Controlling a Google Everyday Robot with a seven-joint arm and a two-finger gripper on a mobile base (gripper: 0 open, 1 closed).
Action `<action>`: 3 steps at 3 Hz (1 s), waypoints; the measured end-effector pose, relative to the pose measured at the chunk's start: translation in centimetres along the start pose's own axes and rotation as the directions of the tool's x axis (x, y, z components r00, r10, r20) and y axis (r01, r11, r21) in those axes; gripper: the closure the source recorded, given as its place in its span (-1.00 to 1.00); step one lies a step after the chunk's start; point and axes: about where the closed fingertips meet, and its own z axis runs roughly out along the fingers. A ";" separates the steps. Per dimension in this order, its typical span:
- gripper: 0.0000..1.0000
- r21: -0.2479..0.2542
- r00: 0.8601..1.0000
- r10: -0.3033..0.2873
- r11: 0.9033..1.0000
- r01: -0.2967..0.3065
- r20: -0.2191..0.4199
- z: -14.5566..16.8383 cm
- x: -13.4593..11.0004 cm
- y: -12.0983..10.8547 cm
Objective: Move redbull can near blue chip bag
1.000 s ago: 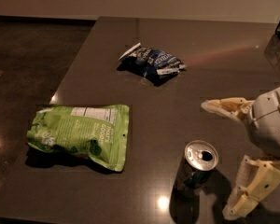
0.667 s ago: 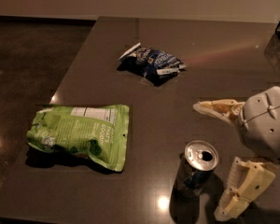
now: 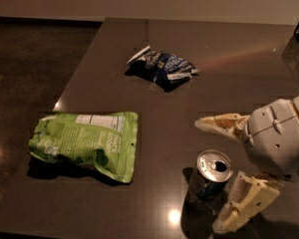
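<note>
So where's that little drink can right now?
The redbull can stands upright near the table's front edge, lower right in the camera view, between the fingers of the open gripper, with the green bag to its left.

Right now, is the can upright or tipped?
Upright: the can stands on the table, silver top facing up. The open gripper is at the can, one finger each side.
</note>
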 end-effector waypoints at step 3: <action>0.63 0.033 0.999 0.021 0.999 -0.019 -0.045 -1.1 -0.6 -1.1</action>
